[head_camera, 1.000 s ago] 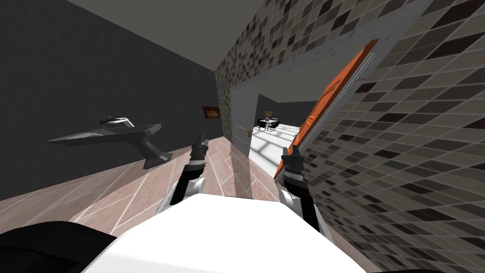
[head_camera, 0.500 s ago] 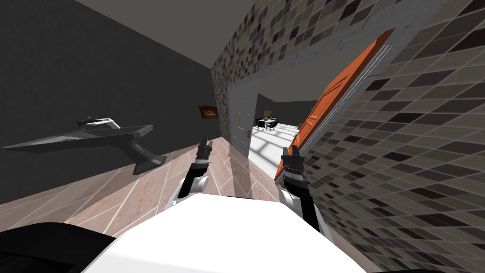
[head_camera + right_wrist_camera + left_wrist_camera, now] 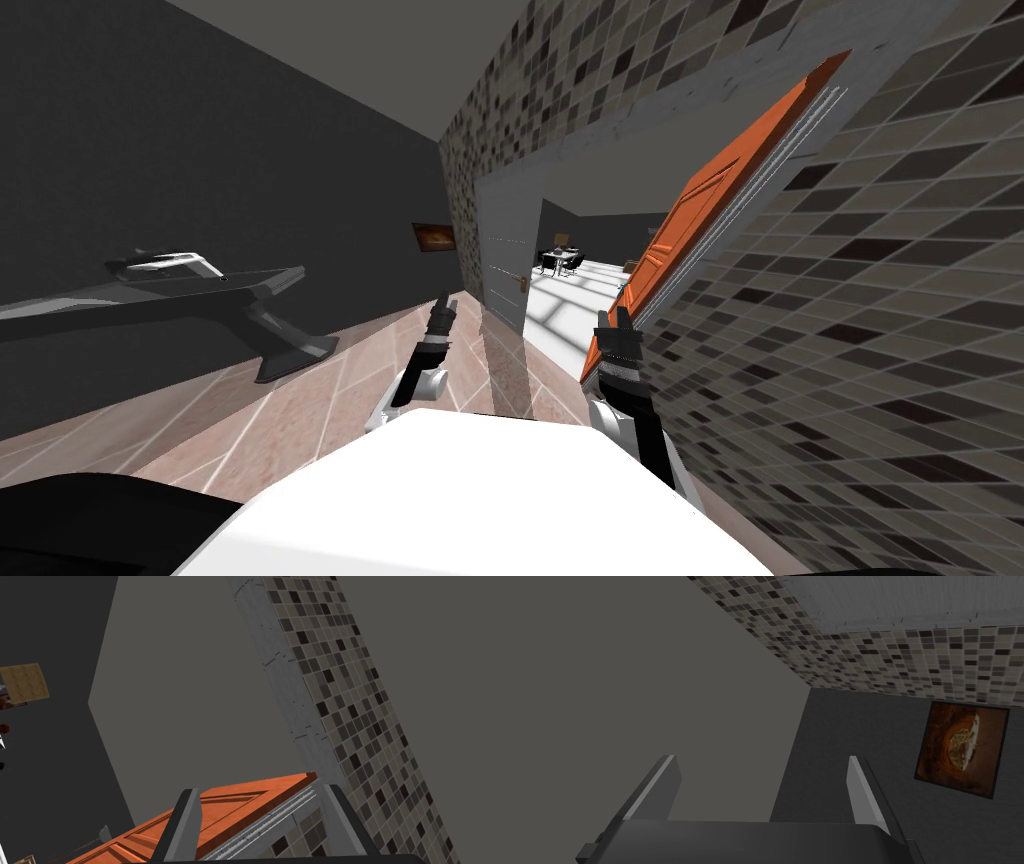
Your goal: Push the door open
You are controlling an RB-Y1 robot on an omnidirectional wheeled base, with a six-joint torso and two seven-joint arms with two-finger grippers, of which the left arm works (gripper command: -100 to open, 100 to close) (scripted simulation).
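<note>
Lower orange door (image 3: 705, 210) partly behind right gripper (image 3: 613, 318); far furniture (image 3: 560, 261) indistinct

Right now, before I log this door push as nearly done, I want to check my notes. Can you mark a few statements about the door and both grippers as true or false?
1. The orange door stands open, swung toward the tiled wall. True.
2. The right gripper is shut. False: its fingers stand apart, with the door's top edge seen between them.
3. The left gripper grips the door. False: it is open and empty, away from the door.
4. A framed picture hangs on the dark wall. True.
5. A table stands in the bright room beyond the door. True.
</note>
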